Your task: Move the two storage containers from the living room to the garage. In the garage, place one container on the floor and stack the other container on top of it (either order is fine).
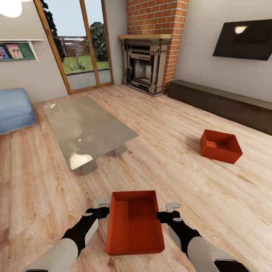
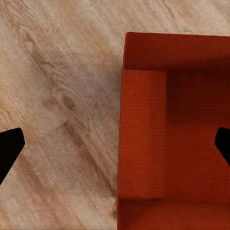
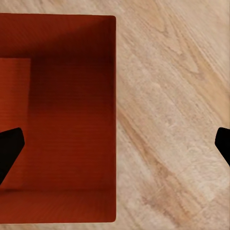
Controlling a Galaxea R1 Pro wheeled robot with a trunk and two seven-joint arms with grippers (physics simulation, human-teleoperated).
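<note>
Living room, light wood plank floor (image 1: 181,124); red-brick fireplace (image 1: 151,49); glass coffee table (image 1: 87,126). Two plain orange-red open boxes, unlabelled: near container (image 1: 134,223) between left gripper (image 1: 101,207) and right gripper (image 1: 170,211), both spread astride its walls; far container (image 1: 220,145) near the low cabinet.

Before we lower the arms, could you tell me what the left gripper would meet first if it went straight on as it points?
Probably the near container's side wall, straddled by the open left gripper; depth is unclear.
</note>
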